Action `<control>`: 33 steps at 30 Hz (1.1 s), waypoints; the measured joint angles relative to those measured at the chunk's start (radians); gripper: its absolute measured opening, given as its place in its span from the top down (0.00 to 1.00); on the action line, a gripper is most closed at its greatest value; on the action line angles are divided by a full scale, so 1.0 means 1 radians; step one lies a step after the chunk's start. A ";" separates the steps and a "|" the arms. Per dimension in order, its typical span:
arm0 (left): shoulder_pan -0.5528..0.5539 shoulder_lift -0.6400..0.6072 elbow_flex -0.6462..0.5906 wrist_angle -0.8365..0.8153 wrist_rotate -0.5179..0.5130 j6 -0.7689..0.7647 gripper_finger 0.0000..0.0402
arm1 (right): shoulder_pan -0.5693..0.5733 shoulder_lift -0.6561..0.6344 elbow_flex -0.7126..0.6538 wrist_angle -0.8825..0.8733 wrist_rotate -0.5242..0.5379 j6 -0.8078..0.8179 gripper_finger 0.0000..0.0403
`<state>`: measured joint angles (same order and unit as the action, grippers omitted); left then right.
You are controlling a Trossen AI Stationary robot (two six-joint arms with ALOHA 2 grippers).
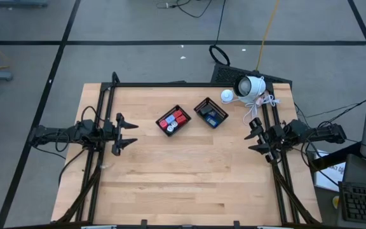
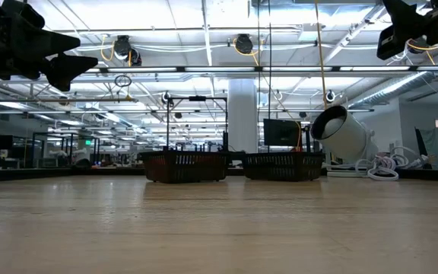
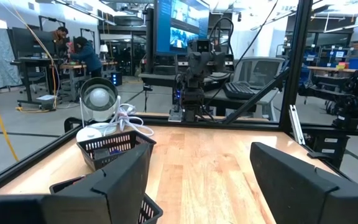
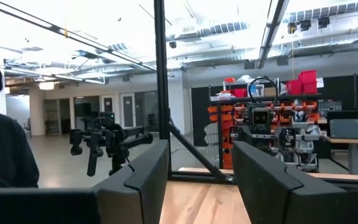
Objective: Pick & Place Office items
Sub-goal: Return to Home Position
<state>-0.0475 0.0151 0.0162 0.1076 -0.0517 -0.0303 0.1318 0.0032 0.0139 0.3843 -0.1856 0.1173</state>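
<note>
Both arms are hanging at opposite side edges of the table (image 1: 183,181), well apart from the two black mesh baskets. The left gripper (image 1: 127,133) is holding its fingers spread wide on nothing, and the right gripper (image 1: 254,137) is holding its own partly open on nothing. The red blocks (image 1: 174,119) are lying in the left basket (image 1: 159,118) and the dark blue-faced rectangles (image 1: 211,115) in the right basket (image 1: 196,107), both near the table's far middle. A white round lamp (image 1: 249,86) with coiled cable is sitting near the right basket. The low view is hiding the items behind mesh walls; the high view is showing them. The right wrist view is catching a person (image 4: 2,149) in dark clothing.
</note>
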 joint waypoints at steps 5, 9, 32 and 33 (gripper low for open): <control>0.000 0.000 0.000 0.000 0.000 0.000 0.33 | 0.000 0.000 0.000 0.000 0.001 0.001 0.58; 0.000 0.000 0.000 0.000 0.000 0.000 0.35 | 0.000 0.000 0.000 -0.010 0.001 0.001 0.58; 0.000 0.000 0.000 0.000 0.000 0.000 0.29 | 0.000 0.000 0.001 -0.148 0.002 0.001 0.58; 0.000 0.000 0.000 0.000 0.000 0.000 0.30 | 0.000 0.000 0.001 -0.153 0.001 0.001 0.58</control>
<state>-0.0474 0.0150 0.0162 0.1077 -0.0521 -0.0303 0.1314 0.0032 0.0147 0.2310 -0.1842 0.1184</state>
